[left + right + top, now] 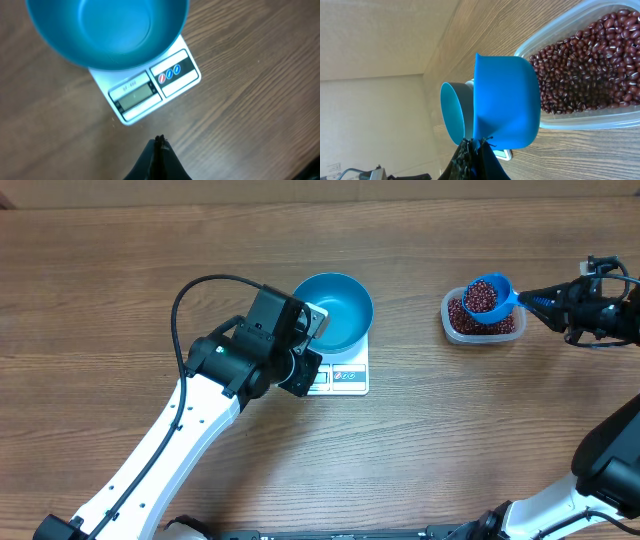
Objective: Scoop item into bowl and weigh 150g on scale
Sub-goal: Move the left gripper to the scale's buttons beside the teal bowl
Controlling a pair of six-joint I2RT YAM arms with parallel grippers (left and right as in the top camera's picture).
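From above, the left gripper hides a corner of the scale. The bowl sits on the scale. The right gripper pinches the scoop, full of beans, over the tub.

Left wrist: the fingers are pressed together and hold nothing. The bowl's top is cut off.

Right wrist: the scoop hides part of the bowl.

On the wooden worktop, the empty teal bowl sits on the white scale, the left end effector hangs over the scale's front-left corner, and the right end effector holds a blue scoop of red-brown beans above the clear tub.
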